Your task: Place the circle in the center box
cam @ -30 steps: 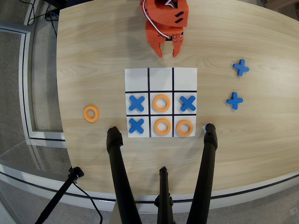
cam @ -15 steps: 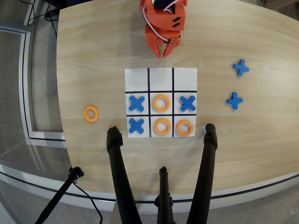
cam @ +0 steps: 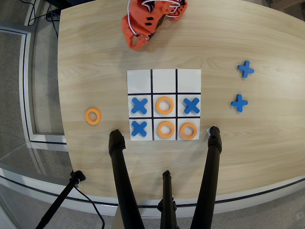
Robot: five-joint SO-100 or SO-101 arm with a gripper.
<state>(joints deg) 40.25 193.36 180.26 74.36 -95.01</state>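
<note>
i find ring (cam: pixel 164 105) already flat inside centre square (cam: pixel 164 96) of board (cam: pixel 164 80). arm (cam: pixel 150 21) parked at far edge, jaws unreadable. i advise: no regrasp, confirm ring clear of lines.

An orange-red gripper (cam: pixel 137 44) with black and white parts hangs over a pale wood-grain table (cam: pixel 86 62) in the overhead view. Below it lies a white board (cam: pixel 164 78) ruled with black lines into nine squares. The orange circle (cam: pixel 164 105) fills the white center box (cam: pixel 164 96), flanked by two blue crosses (cam: pixel 139 105). Farther from the gripper sit a third blue cross (cam: pixel 138 128) and two orange rings (cam: pixel 165 129). Off the board lie one orange ring (cam: pixel 93 116) and two blue crosses (cam: pixel 246 69). Black tripod legs (cam: pixel 123 181) stand farthest from it.
</note>
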